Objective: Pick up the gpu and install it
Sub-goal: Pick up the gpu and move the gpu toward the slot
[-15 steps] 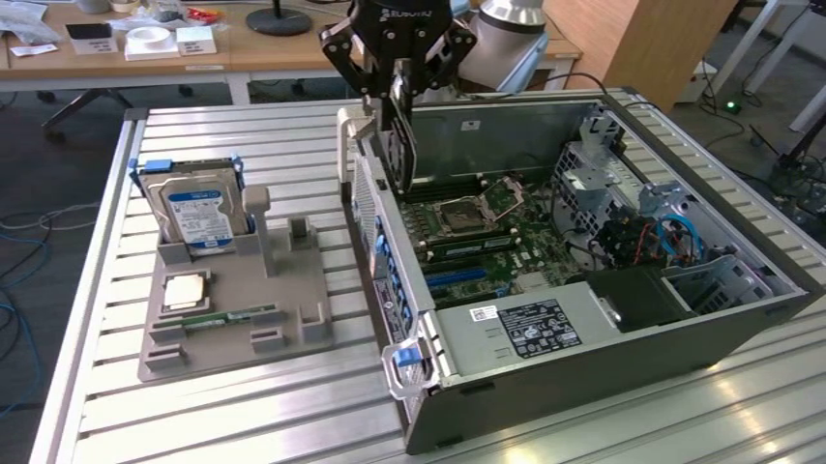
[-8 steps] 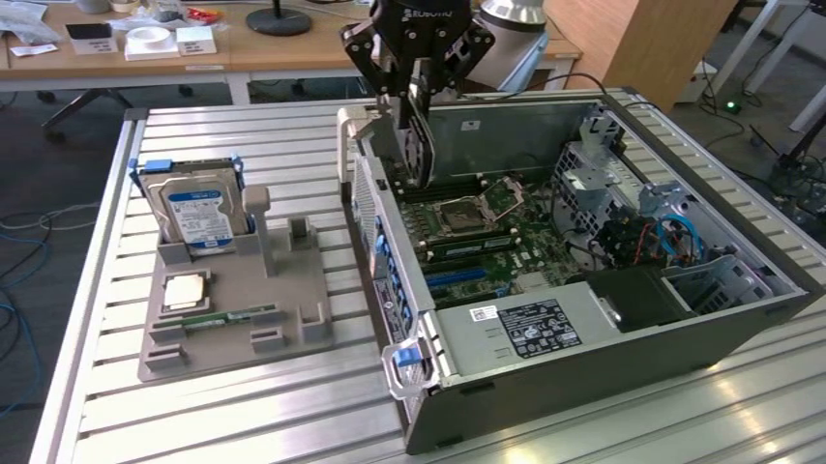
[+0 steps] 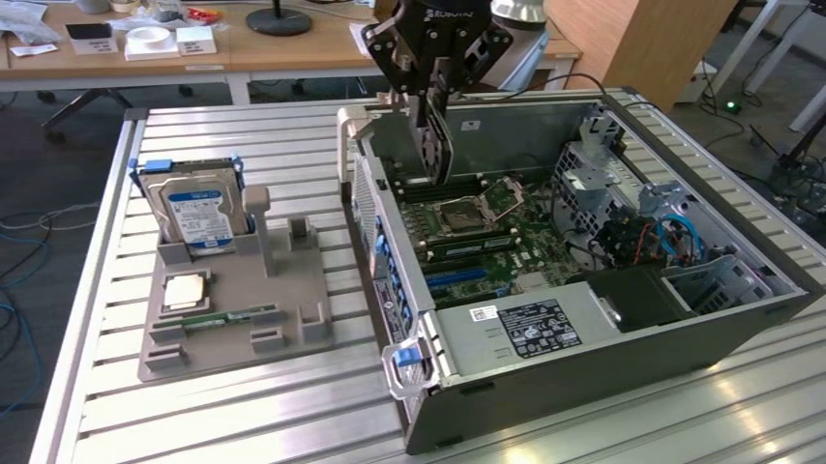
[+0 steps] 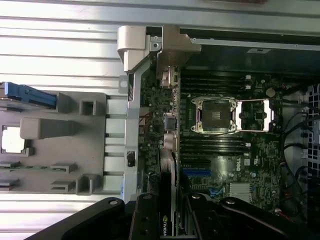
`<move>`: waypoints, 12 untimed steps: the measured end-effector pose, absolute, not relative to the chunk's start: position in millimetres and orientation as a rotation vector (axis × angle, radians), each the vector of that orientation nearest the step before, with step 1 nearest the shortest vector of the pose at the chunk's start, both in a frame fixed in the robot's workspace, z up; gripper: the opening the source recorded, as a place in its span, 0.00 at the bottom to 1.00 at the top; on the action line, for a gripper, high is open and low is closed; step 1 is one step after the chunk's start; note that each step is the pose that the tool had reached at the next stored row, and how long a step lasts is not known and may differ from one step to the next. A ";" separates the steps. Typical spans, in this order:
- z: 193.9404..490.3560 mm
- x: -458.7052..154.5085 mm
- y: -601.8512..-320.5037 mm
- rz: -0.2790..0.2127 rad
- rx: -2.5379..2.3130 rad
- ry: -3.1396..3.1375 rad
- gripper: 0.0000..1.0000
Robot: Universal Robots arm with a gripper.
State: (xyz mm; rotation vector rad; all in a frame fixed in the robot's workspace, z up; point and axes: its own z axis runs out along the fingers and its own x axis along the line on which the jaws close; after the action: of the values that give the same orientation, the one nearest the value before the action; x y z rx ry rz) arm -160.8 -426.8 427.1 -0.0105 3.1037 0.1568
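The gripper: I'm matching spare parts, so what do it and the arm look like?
The gripper is black, built of angular bar linkages with small silver pivot pins and narrow fingers; pale lettering runs across its top. The arm is silver-grey and rounded.

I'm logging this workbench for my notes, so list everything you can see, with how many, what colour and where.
table: one, silver, slatted, under everything.
computer case: one, grey, side open, on the exterior view's right.
motherboard: one, green, inside the case.
fixture tray: one, grey, on the exterior view's left of the case.
hard drive: one, blue-white label, upright in the tray's far corner.
processor chip: one, pale, flat on the tray.
RAM stick: one, green, lying on the tray.
gpu: one, dark, held upright in the open case over the motherboard.
gripper: one, black, shut on the gpu.
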 end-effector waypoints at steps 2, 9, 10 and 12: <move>427.1 -156.5 -426.9 0.158 -0.011 3.104 0.26; 427.1 -140.6 -426.9 0.164 -0.012 3.103 0.26; 427.0 -138.4 -426.9 0.165 -0.012 3.103 0.26; 427.0 -134.4 -426.8 0.166 -0.012 3.103 0.26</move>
State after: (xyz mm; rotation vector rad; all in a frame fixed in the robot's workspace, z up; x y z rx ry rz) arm -134.4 -426.8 427.0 -0.0124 3.1032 0.1663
